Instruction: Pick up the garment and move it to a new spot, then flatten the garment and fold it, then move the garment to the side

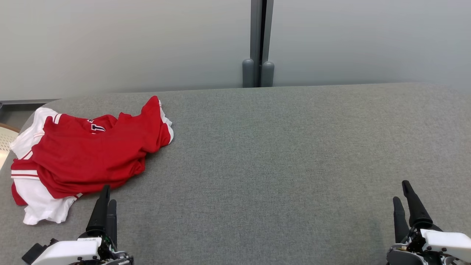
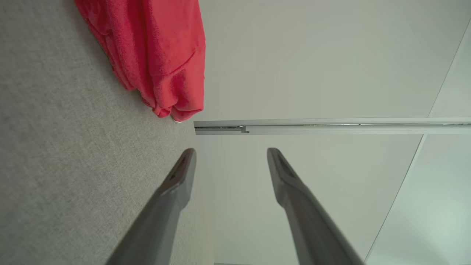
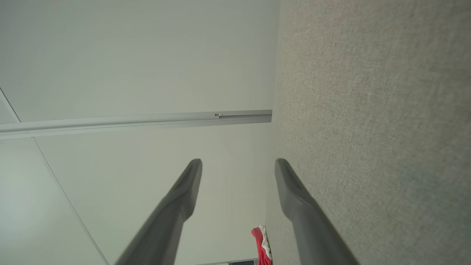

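Here the red-and-white garment (image 1: 92, 154) lies rumpled, while left gripper (image 1: 109, 194) and right gripper (image 1: 400, 190) gape empty.

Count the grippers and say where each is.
2. The left gripper is at lower left, near the red shirt; the right gripper at lower right, over the table.

bright, even, shadowless light; wrist views blur their near fingers (image 2: 173, 195).

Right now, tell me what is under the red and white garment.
The garment lies crumpled on the grey table, near its left edge. Its own white layers show beneath the red ones. Anything else under the folds is covered.
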Robot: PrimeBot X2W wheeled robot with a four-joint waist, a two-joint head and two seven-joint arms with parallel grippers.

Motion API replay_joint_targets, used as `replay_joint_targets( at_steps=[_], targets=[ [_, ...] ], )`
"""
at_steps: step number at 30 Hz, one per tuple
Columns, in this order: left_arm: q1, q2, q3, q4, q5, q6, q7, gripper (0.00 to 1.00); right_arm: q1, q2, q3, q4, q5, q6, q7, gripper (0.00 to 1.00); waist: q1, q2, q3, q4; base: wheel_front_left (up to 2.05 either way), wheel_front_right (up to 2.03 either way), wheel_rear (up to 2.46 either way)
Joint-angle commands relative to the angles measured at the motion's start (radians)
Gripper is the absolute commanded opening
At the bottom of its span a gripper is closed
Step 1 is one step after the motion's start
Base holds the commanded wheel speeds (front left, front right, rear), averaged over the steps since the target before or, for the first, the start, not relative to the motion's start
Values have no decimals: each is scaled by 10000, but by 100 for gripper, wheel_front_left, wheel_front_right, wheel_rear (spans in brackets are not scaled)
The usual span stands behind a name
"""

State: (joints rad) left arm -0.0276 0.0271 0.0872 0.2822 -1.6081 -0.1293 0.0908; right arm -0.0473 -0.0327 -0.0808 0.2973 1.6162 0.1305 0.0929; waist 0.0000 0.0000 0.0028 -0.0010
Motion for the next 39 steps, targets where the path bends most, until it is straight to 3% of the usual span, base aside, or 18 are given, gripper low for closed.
replay_joint_targets(
  at_steps=[1,8,22,31,39],
  targets=[
    [-137,117,-106,-287,154,-1,-118,100,-192,-75,184,-182,-144,2,-133,100,0,0,-4,-3,0,0,0],
    [9,129,-255,-390,944,-3,-463,100,-278,-121,468,142,-1303,2,-488,100,0,0,-21,-13,0,0,0],
    [182,147,-253,-871,4246,48,-1025,100,-168,-106,922,-323,-4475,2,-1049,100,0,0,-4,-2,0,0,0],
    [375,161,-788,-1876,6752,527,-1367,100,-73,-119,1645,-831,-6768,2,-1394,100,0,0,-1,20,0,0,0],
    [514,237,-1270,-2116,8088,959,-1647,100,-30,-130,2117,-912,-7895,2,-1675,100,0,0,-18,16,0,0,0]
  ],
)
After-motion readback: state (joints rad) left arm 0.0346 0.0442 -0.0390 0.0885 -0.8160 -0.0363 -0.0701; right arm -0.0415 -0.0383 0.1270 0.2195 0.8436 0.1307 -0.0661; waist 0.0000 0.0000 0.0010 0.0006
